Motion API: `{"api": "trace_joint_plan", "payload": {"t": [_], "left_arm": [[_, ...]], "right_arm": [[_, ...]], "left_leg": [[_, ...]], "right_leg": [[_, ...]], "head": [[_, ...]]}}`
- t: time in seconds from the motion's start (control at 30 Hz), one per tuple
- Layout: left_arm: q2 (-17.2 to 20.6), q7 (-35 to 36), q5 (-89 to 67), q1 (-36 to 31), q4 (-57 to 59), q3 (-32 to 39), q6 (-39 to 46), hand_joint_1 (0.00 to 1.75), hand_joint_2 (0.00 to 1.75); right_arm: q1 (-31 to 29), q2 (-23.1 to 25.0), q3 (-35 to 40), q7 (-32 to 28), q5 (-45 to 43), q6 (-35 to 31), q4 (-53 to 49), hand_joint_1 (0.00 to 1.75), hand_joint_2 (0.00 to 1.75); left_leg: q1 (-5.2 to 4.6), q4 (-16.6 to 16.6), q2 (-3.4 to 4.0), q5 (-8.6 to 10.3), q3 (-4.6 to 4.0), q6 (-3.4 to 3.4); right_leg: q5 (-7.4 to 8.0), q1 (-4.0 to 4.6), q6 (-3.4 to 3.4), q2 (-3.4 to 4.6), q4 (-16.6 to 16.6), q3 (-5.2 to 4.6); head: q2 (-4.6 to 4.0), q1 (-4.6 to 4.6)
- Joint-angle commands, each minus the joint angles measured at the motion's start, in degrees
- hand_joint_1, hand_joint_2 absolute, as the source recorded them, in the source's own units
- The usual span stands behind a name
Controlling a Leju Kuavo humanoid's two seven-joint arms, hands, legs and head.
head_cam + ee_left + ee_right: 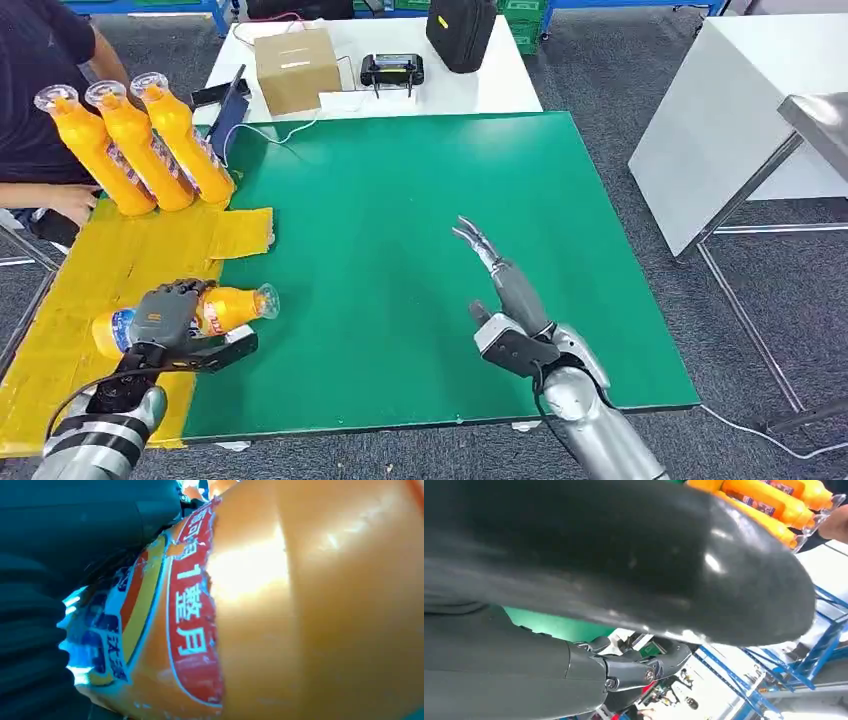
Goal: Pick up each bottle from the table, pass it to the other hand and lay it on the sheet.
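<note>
At far left, three orange bottles stand side by side on the yellow sheet, a person's hand just beside them. Nearer, the left hand is wrapped around the labelled middle of a fourth bottle, held lying flat with its clear cap pointing right, over the sheet's edge where it meets the green counter. Judged full and fairly heavy, the body rigid, the plastic glossy and likely slippery (the torn label offers the better purchase); mid-body grasp is soundest. To the right, the right hand hovers with fingers spread, holding nothing, well apart from that bottle.
</note>
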Motion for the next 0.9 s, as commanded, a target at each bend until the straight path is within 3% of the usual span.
{"api": "trace_joint_plan", "payload": {"t": [0.03,0.37,0.47,0.53,0.63,0.9], "left_arm": [[2.8,-0.8,-0.3,4.6,-0.2,-1.5,-0.1,0.0,0.0],[5.5,-1.5,-0.3,8.6,-7.4,-0.4,-0.3,0.0,0.0],[6.4,1.2,-0.3,7.9,-7.6,-2.8,0.0,0.0,0.0],[6.2,1.8,-0.3,7.4,-8.0,-3.0,1.0,0.0,0.0],[6.0,5.2,-0.3,4.2,-8.3,-5.0,3.0,0.0,0.0],[6.0,5.3,-0.3,4.2,-8.3,-5.1,3.0,0.0,0.0]], "right_arm": [[-2.9,-0.4,1.7,0.1,0.2,0.6,4.5,0.0,0.0],[-3.0,0.6,2.9,0.2,0.5,0.7,5.4,0.0,0.0],[-3.2,0.8,3.4,0.5,1.1,0.2,5.9,0.0,0.0],[-3.1,0.8,3.4,0.5,1.1,0.1,6.0,0.0,0.0],[-5.0,1.5,4.5,1.3,1.4,0.0,6.8,0.0,0.0],[-5.0,1.6,4.6,1.5,1.4,0.0,7.0,0.0,0.0]], "left_leg": [[0.05,0.0,0.2,-0.04,0.03,-0.06],[0.06,0.0,0.14,-0.08,-0.11,-0.03],[0.13,0.0,0.18,-0.15,-0.16,-0.07],[0.05,0.0,0.05,-0.05,-0.37,-0.03],[0.1,0.0,-0.04,-0.06,-0.49,-0.05],[0.16,0.1,-0.08,-0.14,-0.56,-0.06]], "right_leg": [[0.07,0.02,-0.09,0.64,-0.1,-0.06],[-0.02,0.04,-0.03,0.47,0.0,-0.17],[-0.04,0.09,-0.08,0.75,-0.1,-0.22],[-0.03,0.03,-0.02,0.32,0.0,-0.4],[-0.04,0.08,-0.05,0.37,0.0,-0.49],[-0.12,0.13,-0.07,0.47,0.0,-0.57]], "head": [[0.0,0.0],[0.0,0.0],[0.0,0.0],[0.0,0.0],[0.0,0.0],[0.0,0.02]]}}
